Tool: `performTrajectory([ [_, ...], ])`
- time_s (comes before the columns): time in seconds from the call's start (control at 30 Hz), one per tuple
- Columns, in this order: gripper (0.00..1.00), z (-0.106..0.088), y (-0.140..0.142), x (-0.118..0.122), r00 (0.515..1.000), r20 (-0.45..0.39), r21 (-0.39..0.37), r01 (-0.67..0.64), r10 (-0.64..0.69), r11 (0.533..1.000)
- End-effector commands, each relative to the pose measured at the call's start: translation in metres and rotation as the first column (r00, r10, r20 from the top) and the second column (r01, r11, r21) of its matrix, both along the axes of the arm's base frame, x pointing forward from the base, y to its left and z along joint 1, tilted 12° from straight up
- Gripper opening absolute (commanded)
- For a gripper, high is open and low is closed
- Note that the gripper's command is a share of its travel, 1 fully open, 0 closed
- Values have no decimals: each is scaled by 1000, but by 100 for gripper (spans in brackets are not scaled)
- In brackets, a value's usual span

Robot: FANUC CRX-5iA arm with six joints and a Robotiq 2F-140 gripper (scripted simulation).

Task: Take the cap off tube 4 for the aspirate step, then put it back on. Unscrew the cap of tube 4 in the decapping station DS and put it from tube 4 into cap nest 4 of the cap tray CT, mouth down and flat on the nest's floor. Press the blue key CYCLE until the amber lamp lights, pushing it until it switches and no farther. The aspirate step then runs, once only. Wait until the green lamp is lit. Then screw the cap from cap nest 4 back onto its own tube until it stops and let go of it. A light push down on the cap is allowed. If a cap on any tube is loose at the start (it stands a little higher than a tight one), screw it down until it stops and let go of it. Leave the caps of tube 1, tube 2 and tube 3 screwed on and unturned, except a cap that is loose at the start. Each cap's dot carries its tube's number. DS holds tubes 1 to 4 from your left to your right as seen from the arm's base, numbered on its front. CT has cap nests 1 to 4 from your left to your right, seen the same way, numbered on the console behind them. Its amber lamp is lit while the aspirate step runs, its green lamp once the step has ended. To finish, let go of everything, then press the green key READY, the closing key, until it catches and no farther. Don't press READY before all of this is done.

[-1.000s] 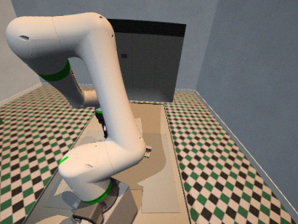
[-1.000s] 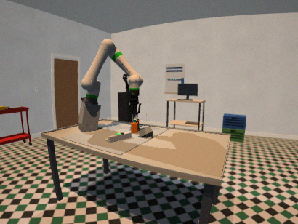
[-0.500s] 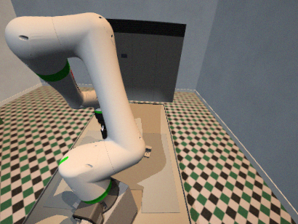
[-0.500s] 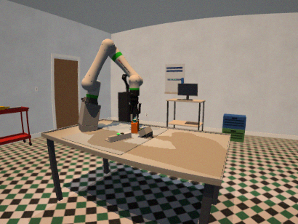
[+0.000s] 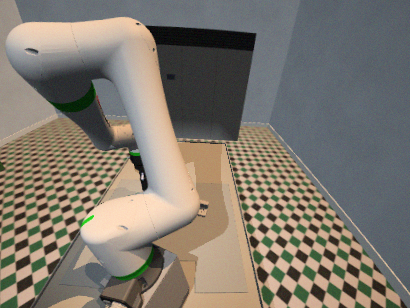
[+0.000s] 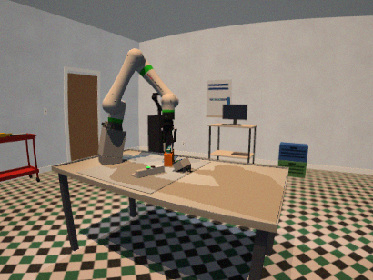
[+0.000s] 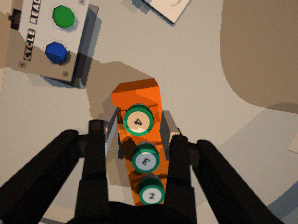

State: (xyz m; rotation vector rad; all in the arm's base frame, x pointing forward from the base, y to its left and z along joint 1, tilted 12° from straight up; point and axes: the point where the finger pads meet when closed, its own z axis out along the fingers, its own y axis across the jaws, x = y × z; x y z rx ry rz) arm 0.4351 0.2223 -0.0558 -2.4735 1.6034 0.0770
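While the arm point(image 6: 136, 68) reaches down over the bench point(image 6: 236, 191), the pincer point(image 7: 140, 150) hangs above the orange decapping station point(image 7: 145, 95) with its two dark fingers standing on either side of the block. Its jaws are partly spread and grip nothing; a gap shows between each finger and the caps. Seen from the wrist, the cap of tube 4 point(image 7: 138, 120) sits on its tube at the far end of the row, its pale top marked 4 inside a green rim. Next along, toward the wrist, comes the cap of tube 3 point(image 7: 145, 160), then the cap of tube 2 point(image 7: 151, 194), both on their tubes between the fingers. Whether any cap stands higher than the others is hard to judge from straight above. Up and to the left lies the grey console point(image 7: 47, 45), tilted in the view, carrying the green key READY point(image 7: 63, 16) and the blue key CYCLE point(image 7: 56, 52) side by side. A corner of a pale tray point(image 7: 167, 7) shows at the top edge. In the exterior view the orange block point(image 6: 168, 159) stands under the pincer near the middle of a grey mat point(image 6: 118, 175).
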Motion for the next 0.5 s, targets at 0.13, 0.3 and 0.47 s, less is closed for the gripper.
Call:
performTrajectory([
  [0.13, 35, 0, 0, 0, 967, 45, -14, -252, 252, 968],
  [0.3, 35, 0, 0, 0, 897, 78, -38, -434, 436, 900],
  [0.47, 35, 0, 0, 0, 791, 105, -68, -599, 603, 798],
])
